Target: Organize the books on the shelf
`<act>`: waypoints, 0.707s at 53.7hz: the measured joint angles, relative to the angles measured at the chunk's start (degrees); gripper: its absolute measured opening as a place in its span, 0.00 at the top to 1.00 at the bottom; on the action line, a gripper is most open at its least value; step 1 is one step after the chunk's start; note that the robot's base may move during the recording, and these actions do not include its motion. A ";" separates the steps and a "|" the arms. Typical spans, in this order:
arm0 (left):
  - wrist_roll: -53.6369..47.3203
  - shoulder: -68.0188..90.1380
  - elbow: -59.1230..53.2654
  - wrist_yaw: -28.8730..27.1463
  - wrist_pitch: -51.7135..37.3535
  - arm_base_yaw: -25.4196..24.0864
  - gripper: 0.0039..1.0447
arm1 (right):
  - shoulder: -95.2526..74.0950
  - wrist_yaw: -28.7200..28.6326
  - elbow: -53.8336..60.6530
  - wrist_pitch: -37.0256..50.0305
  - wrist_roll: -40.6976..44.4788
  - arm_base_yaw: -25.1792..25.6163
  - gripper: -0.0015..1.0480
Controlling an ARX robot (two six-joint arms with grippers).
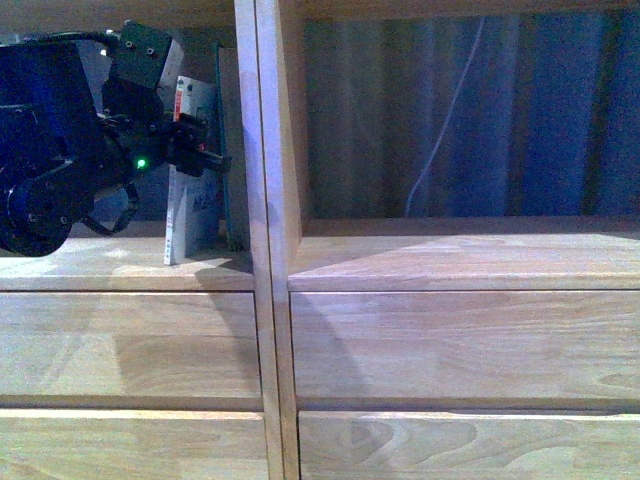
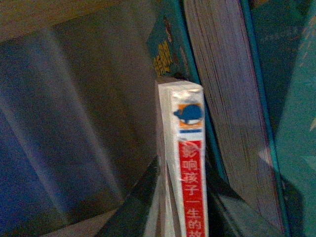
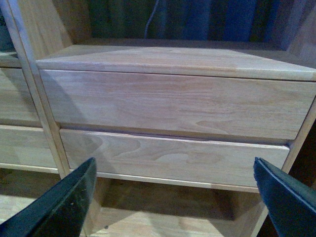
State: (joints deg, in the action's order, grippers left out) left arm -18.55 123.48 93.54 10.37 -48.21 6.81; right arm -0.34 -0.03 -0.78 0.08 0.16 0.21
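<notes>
Front view: left gripper (image 1: 205, 160) clenched on white paperback (image 1: 190, 175), upright inside shelf (image 1: 268, 250), beside teal book (image 1: 228, 190). Right gripper (image 3: 173, 197) spread, unladen. Advice: press flush to divider, release gently.

R compartment (image 1: 460, 130) open; books (image 1: 205, 170) L.

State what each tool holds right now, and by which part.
The left tool grips the white book across its red-printed spine, fingers on both covers. The right tool is open and holds nothing.
</notes>
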 joint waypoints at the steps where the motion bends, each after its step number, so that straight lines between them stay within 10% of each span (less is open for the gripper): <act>1: 0.00 0.00 0.00 -0.09 0.24 0.00 0.60 | 0.00 0.00 0.00 0.00 0.02 0.00 0.06; 22: 2.40 -5.16 -6.34 -0.57 5.75 -0.07 0.06 | 0.00 0.00 0.00 0.00 0.02 0.00 0.07; 38: 6.45 -20.02 -20.85 0.74 10.08 -0.07 0.07 | 0.00 0.00 0.00 0.00 0.00 0.00 0.07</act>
State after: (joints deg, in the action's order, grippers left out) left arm -12.10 103.46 72.69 11.11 -38.13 6.74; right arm -0.34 -0.03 -0.78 0.08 0.16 0.21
